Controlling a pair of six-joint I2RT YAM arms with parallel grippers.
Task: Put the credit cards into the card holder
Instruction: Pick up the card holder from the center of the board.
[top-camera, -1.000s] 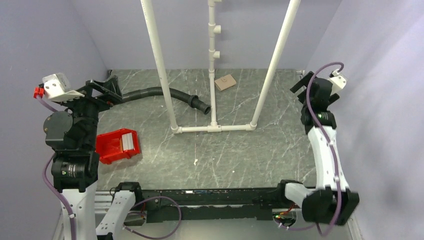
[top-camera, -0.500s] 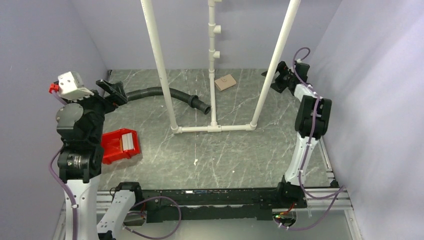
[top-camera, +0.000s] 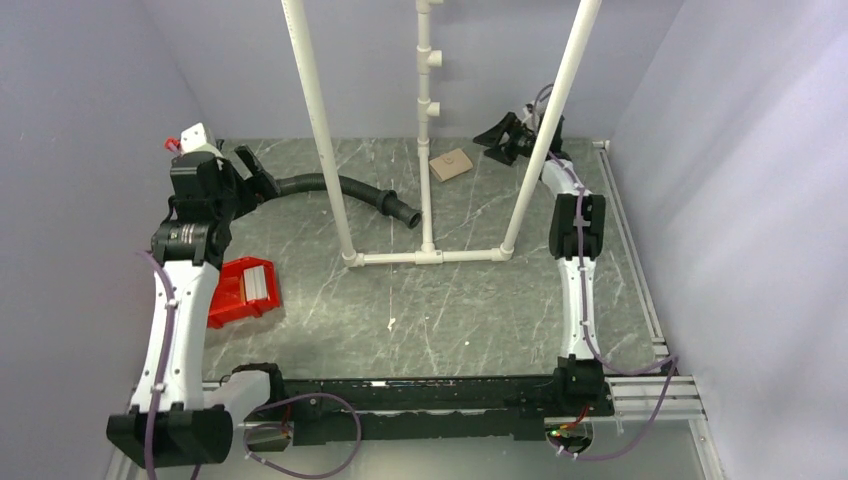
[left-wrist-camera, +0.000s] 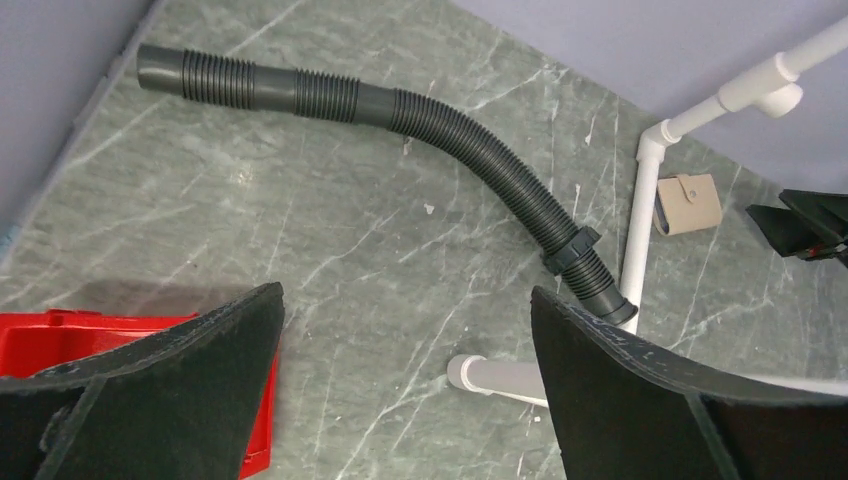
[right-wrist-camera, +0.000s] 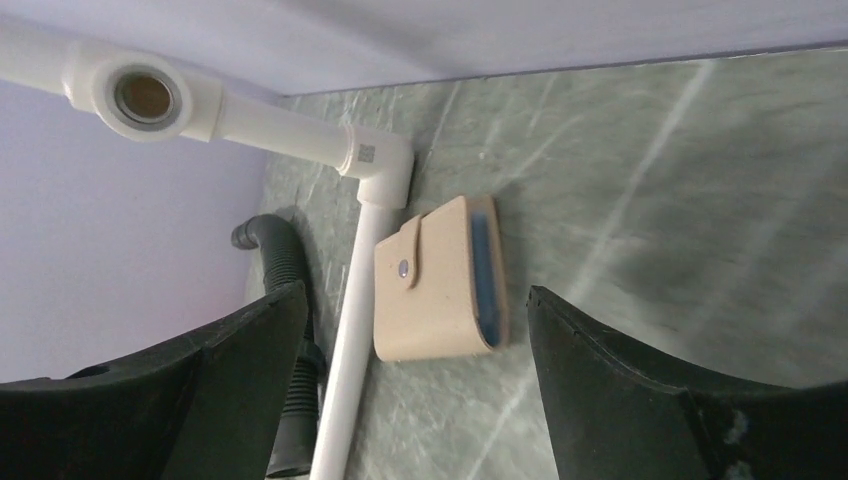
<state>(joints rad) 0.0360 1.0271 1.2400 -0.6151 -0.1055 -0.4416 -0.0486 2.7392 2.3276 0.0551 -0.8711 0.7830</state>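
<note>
Two grippers, both spread wide, neither holding anything.

- Right gripper (top-camera: 497, 140): upper centre-right of the top view, arm stretched far across the table (top-camera: 480, 310). In its wrist view the card holder (right-wrist-camera: 440, 280) sits framed between the two fingers. My read is that the jaws are wide so they can straddle it.
- Card holder: lies flat, folded shut with the snap tab closed and a blue edge showing along one side. It is just beside the base of a white pipe frame (top-camera: 425, 256), possibly touching it. The pipe blocks that side, so a grasp probably has to come across the free edges.
- Left gripper (top-camera: 252, 172): upper left of the top view, above a grey corrugated hose (top-camera: 340, 190). It is aimed along the table and not at the cards.
- Credit cards (top-camera: 257, 283): a pale stack on edge at the right end of a red bin (top-camera: 228, 300), left of centre, well apart from the holder. Standing on edge, they likely offer an edge to pinch.
- The holder needs opening before any card goes in.
</note>
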